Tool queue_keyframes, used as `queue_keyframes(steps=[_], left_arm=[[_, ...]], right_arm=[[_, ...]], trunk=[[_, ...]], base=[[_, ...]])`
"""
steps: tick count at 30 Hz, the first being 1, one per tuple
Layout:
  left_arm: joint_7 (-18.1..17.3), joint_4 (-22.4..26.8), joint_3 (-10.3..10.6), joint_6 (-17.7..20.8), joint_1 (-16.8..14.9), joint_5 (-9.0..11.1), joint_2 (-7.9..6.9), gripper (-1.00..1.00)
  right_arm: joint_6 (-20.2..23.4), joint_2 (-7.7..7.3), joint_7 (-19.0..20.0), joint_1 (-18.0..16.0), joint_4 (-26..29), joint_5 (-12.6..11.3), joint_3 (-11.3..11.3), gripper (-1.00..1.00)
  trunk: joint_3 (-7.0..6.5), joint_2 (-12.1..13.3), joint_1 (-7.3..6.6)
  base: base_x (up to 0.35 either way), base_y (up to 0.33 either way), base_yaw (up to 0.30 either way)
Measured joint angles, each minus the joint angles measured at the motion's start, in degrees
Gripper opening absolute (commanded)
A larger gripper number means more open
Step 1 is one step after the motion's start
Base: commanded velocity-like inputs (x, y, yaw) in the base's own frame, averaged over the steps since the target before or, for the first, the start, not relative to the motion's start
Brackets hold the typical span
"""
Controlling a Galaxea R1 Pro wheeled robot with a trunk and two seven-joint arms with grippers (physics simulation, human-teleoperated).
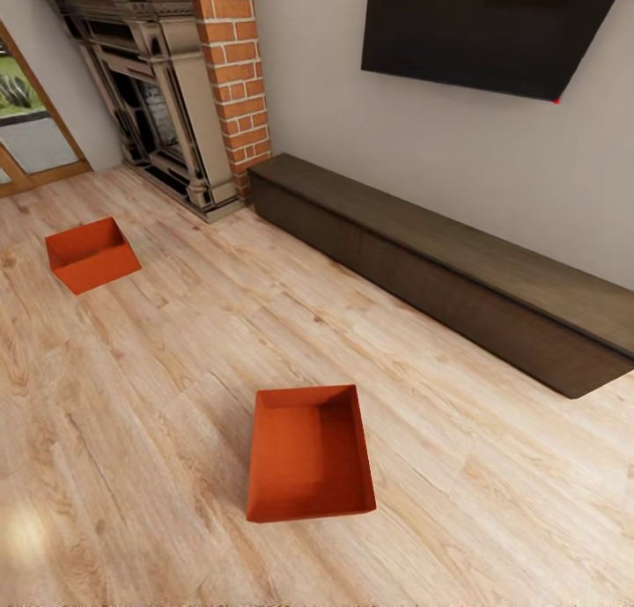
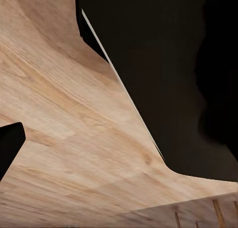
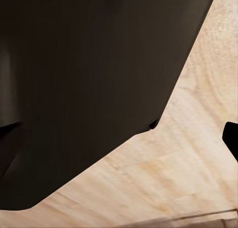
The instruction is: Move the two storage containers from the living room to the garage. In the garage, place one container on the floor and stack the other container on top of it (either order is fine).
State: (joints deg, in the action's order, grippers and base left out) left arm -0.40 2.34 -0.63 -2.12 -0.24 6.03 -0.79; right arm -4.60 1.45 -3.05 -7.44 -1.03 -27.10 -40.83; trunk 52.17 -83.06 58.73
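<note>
Two orange-red storage containers rest on the living room's light wood-plank floor, both open-topped and empty. The nearer one (image 1: 308, 453) lies low in the head view's centre. The farther one (image 1: 91, 253) sits at the left, in front of the fireplace. In the left wrist view a black fingertip (image 2: 9, 144) juts over the planks beside a large dark body part (image 2: 168, 79). The right wrist view has a black fingertip (image 3: 231, 139) at its edge and a broad dark body part (image 3: 89, 89) over the floor. Nothing is held that I can see.
A long dark low cabinet (image 1: 458, 272) runs along the right wall under a dark TV (image 1: 493, 25). A brick fireplace (image 1: 176, 96) stands at the back left, with glass doors (image 1: 26, 131) at the far left. Bare planks stretch between and around the containers.
</note>
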Motion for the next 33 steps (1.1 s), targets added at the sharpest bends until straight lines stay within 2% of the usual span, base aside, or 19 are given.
queue_keyframes(steps=[7,33], left_arm=[[0.0,0.0,0.02,0.0,0.0,0.0,0.0,1.0],[0.0,0.0,0.01,0.0,0.0,0.0,0.0,1.0]], right_arm=[[0.0,0.0,0.0,0.0,0.0,-0.14,0.2,1.0],[0.0,-0.22,0.27,0.0,0.0,0.26,0.0,1.0]], trunk=[[0.47,0.0,0.0],[0.5,0.0,0.0]], base=[[0.0,0.0,0.0],[0.0,0.0,0.0]])
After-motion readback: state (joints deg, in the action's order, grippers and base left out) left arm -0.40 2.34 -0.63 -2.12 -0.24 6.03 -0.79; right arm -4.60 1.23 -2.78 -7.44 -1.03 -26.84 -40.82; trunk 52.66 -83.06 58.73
